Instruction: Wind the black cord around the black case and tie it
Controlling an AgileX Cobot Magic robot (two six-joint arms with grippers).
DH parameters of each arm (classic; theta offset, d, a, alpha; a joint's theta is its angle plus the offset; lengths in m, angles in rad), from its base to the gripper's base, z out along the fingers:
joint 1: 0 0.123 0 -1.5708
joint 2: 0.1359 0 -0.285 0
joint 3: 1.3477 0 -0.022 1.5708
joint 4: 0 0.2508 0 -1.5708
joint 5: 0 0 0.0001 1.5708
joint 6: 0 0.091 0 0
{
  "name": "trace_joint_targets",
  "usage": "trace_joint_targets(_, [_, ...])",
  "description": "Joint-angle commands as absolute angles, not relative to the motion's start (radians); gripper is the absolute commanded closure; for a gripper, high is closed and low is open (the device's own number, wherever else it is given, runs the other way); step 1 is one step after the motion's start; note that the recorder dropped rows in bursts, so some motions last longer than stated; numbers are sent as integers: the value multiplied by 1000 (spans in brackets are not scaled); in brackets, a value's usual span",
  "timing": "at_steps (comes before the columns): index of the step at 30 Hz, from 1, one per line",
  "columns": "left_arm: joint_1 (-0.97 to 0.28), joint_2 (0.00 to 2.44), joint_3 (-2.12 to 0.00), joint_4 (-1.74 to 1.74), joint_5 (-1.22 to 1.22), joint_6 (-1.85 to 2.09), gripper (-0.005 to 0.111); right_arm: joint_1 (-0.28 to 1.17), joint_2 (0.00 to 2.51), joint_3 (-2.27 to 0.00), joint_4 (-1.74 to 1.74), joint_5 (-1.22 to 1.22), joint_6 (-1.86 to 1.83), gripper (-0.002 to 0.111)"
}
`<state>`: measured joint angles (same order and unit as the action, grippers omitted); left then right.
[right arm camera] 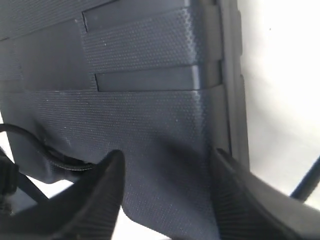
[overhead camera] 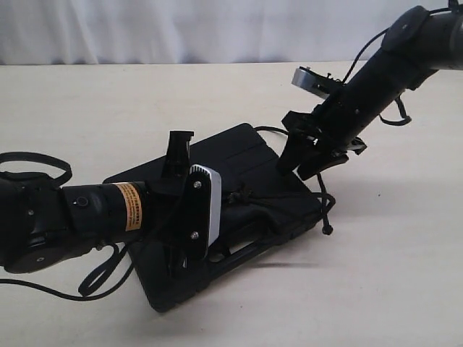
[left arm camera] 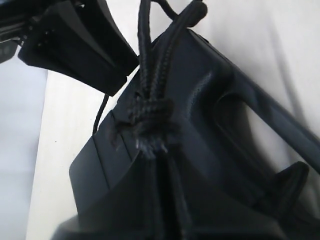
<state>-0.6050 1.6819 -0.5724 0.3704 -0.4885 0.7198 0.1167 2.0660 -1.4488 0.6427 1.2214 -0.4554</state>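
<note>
On the left, the left gripper (overhead camera: 224,208) is reaching in over the near part of the black case (overhead camera: 242,148). Its wrist camera housing (overhead camera: 206,206) is hiding most of its fingers in the exterior view. The fingers are pressing together. In the left wrist view, one strand of the black cord (left arm camera: 150,117) is running from the knot into the dark, closed fingertips. The gripper is therefore pinching the cord just short of the knot. The knot is sitting on the lid of the case, beside the moulded handle cut-out (left arm camera: 250,130). Two more strands are leading away from the knot, on the side away from the gripper, toward the case's edge.

In the middle of the exterior view, the case is lying flat on the pale table (overhead camera: 108,108), turned at an angle to the table's edge. The knot is resting near the middle of the lid. From there the cord is stretching rightward across the lid to the right-hand edge of the case. It is dropping over that edge, and its end is lying on the table just beside the case.

On the right, the right gripper (overhead camera: 307,163) is pointing down at the far right corner of the case. Its jaws are standing well apart. In the right wrist view the two fingers (right arm camera: 100,195) are framing the textured lid, with nothing caught between them, so this gripper is holding nothing. Whether its fingertips are touching the lid, I cannot tell.
</note>
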Motion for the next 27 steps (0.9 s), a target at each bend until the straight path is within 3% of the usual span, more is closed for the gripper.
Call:
trace_joint_targets(1, [-605,1685,-576,353,-480,710,107,117,2048,-1454,621,1221,-447,56])
trace_joint_targets(12, [-605,1685,-576,353,-480,710,107,55,1854,-1421,398,1221,-238,56])
trace_joint_targets(20, [-605,1685,-576,353,-474,710,107,25,1570,-993,576,1158,-314,56])
trace_joint_targets(27, [-605,1685,-576,353,-473,710,107,25,1607,-784,829,992,-531,56])
